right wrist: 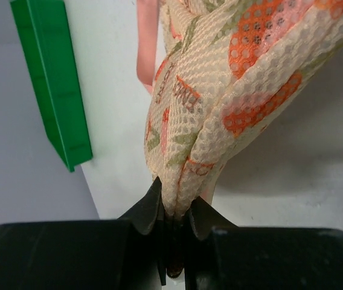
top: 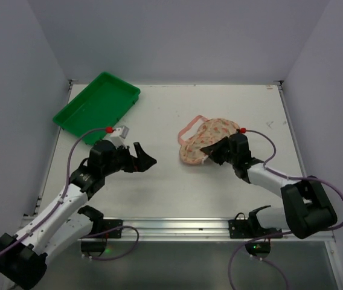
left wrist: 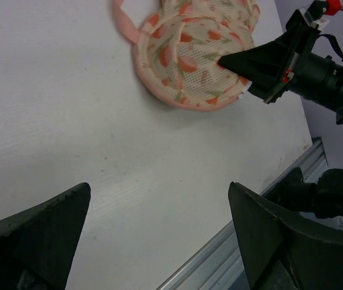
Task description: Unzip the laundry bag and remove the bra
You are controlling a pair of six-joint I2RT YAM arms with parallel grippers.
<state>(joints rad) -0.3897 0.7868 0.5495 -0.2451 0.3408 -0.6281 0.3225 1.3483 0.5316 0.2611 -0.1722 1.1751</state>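
The right gripper (right wrist: 174,208) pinches a fold of the laundry bag (right wrist: 238,72) between nearly closed fingers (mesh bunched there); the left gripper (left wrist: 159,193) gapes wide, empty, the bag beyond its fingertips.

On the table (top: 171,121), the laundry bag (top: 206,136) lies right of centre with the right gripper (top: 207,150) at its near edge, the tray (top: 97,106) at the far left, and the left gripper (top: 144,156) before the tray, well left of the bag.

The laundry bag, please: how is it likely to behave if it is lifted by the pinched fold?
Probably floppy: the bag bunches into a soft fold in the right end effector. Likely light, since it looks like thin open mesh. It seems unlikely to slip, as the fold reaches well down between the fingers.
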